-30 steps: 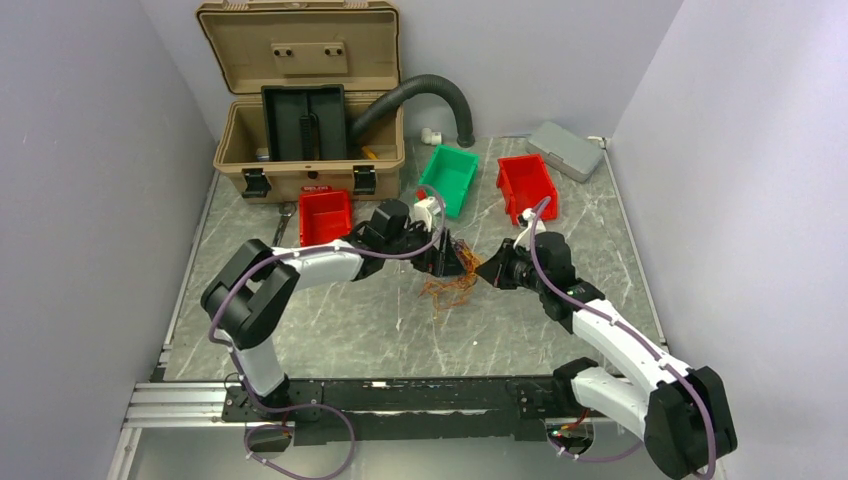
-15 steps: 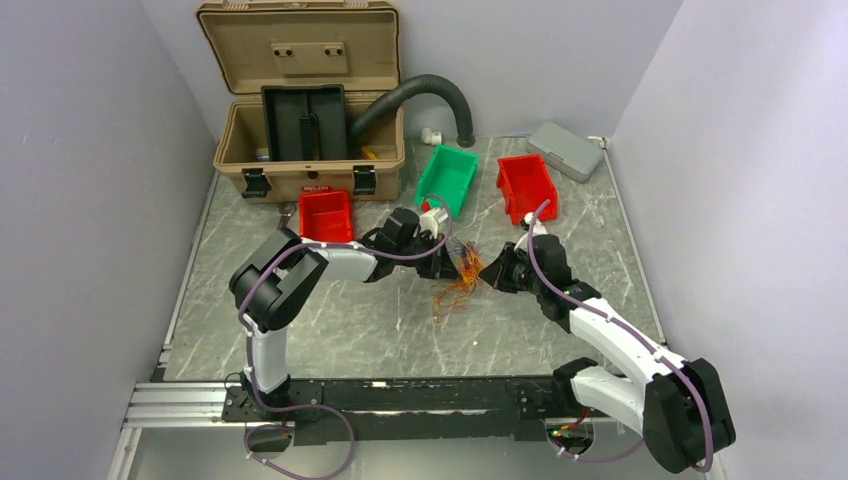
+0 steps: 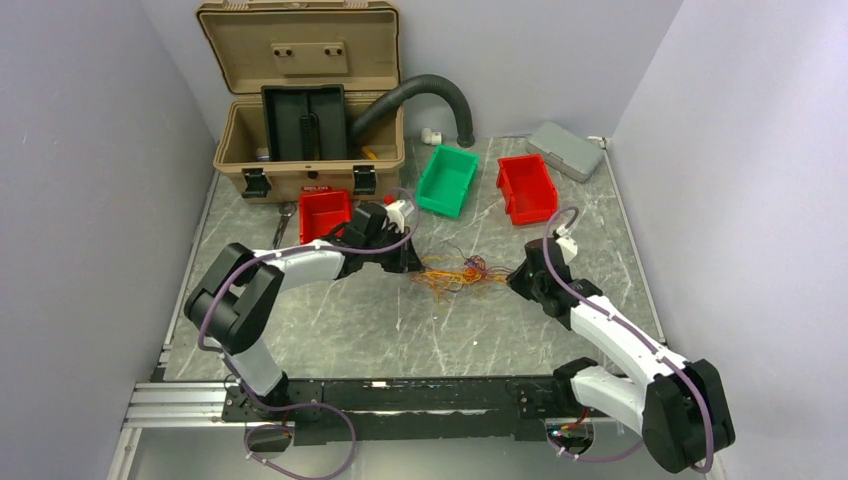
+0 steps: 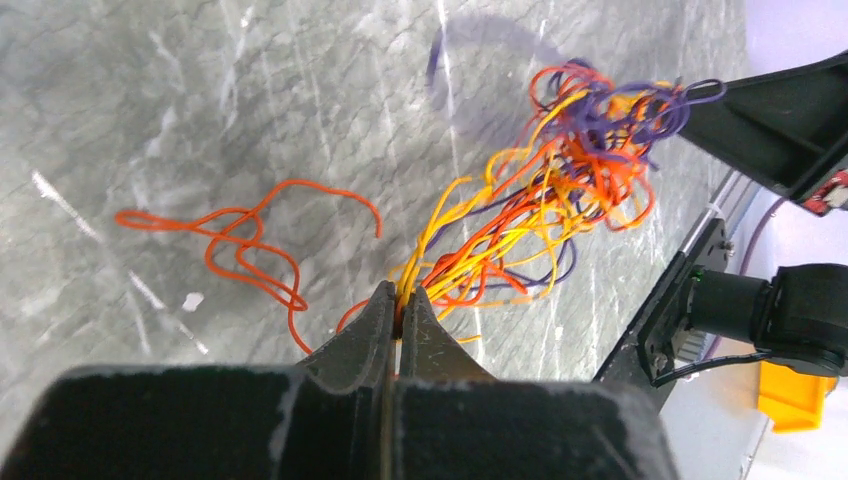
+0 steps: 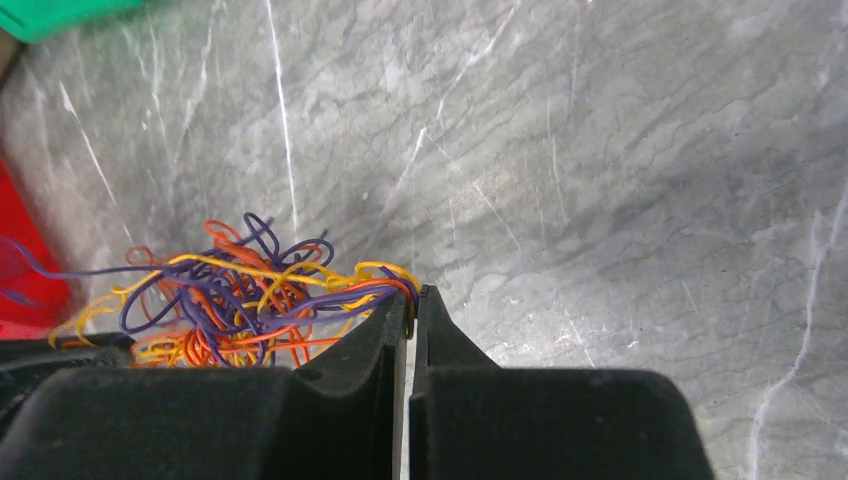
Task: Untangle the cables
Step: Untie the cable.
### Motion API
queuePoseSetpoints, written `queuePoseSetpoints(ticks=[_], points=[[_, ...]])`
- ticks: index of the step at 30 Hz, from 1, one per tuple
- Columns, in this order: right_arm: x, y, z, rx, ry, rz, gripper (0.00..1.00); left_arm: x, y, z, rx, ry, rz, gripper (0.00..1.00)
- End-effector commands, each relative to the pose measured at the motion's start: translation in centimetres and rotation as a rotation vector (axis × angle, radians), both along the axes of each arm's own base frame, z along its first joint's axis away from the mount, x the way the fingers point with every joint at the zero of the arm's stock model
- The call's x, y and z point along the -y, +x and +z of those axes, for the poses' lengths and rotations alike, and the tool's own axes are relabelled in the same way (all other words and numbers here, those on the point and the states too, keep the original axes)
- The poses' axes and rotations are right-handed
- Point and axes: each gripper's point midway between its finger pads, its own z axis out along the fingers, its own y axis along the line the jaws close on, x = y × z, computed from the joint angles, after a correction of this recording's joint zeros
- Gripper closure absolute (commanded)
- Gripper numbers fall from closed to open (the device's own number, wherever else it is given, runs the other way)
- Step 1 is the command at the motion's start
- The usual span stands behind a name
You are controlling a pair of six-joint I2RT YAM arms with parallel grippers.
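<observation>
- While both arms are holding the cables (image 3: 462, 272) between them, the cables are lying drawn out on the table (image 3: 330, 320), near the green bin (image 3: 447, 180) and well apart from the case (image 3: 300, 100).
- The left gripper (image 4: 400, 300) is clamping its fingers together on a sheaf of yellow and orange strands at one end of the cables.
- The right gripper (image 5: 412, 300) is pinching tight on the opposite end, with yellow, orange and purple loops bunching just beside its fingertips.
- One orange strand (image 4: 245, 250) is trailing loose on the table beside the left gripper. Whether it is fully free of the other cables cannot be told.
- Judged progress: the task is running at an early-to-middle stage. The cables are lying spread between the two grips instead of sitting in one ball.
- A dense knot (image 4: 600, 150) of purple, orange and yellow loops is sitting toward the right gripper's end, and the strands there are crossing one another.
- Judged remaining work: opening the knot and laying every strand out singly. No strand is showing as clearly separated and set aside.
</observation>
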Motion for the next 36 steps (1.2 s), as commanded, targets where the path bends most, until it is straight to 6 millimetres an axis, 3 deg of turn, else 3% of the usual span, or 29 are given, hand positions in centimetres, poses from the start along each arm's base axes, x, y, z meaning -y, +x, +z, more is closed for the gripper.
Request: queuePoseSetpoints(ticks=[1, 8, 12, 14, 16, 18, 19, 20, 22, 24, 27, 31, 36], points=[[6.8, -0.4, 0.1, 0.011, -0.179, -0.252, 1.00, -6.6, 0.8, -3.5, -0.020, 0.240, 0.171, 1.00], [10.8, -1.4, 1.3, 0.030, -0.247, -0.399, 1.00, -12.2, 1.1, -3.7, -0.013, 0.380, 0.399, 1.00], [7.2, 0.5, 1.8, 0.093, -0.184, -0.145, 1.00, -10.8, 0.8, -2.5, 0.022, 0.316, 0.313, 1.00], [3.1, 1.2, 2.4, 0.133, -0.110, 0.134, 0.97, -9.3, 0.6, -2.0, 0.035, 0.264, 0.230, 1.00], [-0.8, 1.0, 3.2, 0.181, -0.025, 0.382, 0.81, -7.9, 0.2, -1.5, 0.042, 0.209, 0.157, 1.00], [-3.0, 0.7, 3.9, 0.220, 0.058, 0.486, 0.39, -6.3, -0.3, -0.8, 0.057, 0.149, 0.074, 1.00], [-3.7, 0.5, 4.1, 0.234, 0.083, 0.522, 0.30, -5.5, -0.5, -0.5, 0.066, 0.136, 0.043, 0.90], [-3.9, 0.4, 4.2, 0.242, 0.092, 0.539, 0.26, -4.9, -0.8, -0.2, 0.077, 0.136, 0.019, 0.73], [-3.9, 0.4, 3.9, 0.237, 0.086, 0.539, 0.24, -3.8, -1.2, 0.3, 0.110, 0.170, -0.019, 0.43], [-3.9, 0.3, 3.6, 0.228, 0.079, 0.552, 0.24, -3.2, -1.3, 0.7, 0.145, 0.224, -0.033, 0.27], [-4.4, 0.3, 3.5, 0.223, 0.095, 0.578, 0.24, -2.3, -1.0, 1.7, 0.196, 0.284, -0.047, 0.21], [-4.8, 0.2, 3.4, 0.225, 0.114, 0.592, 0.24, -0.9, -0.6, 3.0, 0.221, 0.272, -0.080, 0.22], [-5.2, 0.4, 3.7, 0.240, 0.136, 0.605, 0.25, 1.2, -0.4, 2.1, 0.183, 0.273, -0.135, 0.24]])
